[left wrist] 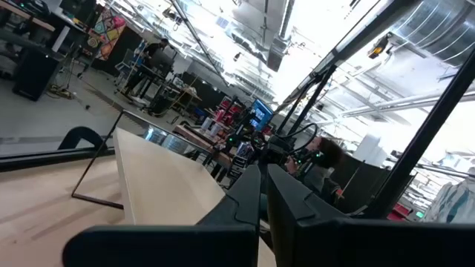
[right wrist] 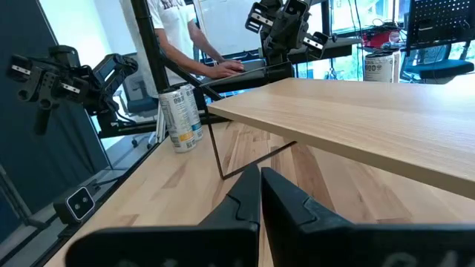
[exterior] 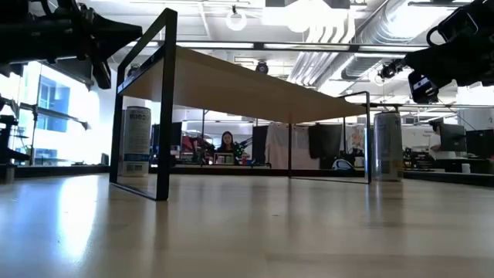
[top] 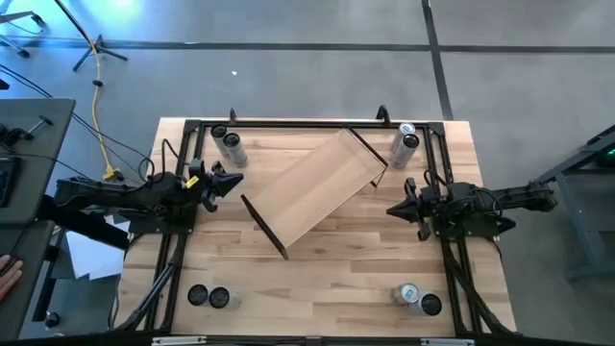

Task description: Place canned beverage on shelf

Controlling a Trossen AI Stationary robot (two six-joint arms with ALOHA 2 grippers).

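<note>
The shelf (top: 317,187) stands askew at the middle of the butcher-block table (top: 327,279), its pale board raised on thin black brackets. Canned beverages wait at the table's corners: a pair of cans (top: 231,146) at the far left, another pair (top: 405,141) at the far right, more cans (top: 208,297) along the near edge. Flanking the shelf, the left gripper (top: 233,181) and right gripper (top: 392,209) hover with fingers pressed together, each empty and touching nothing.
</note>
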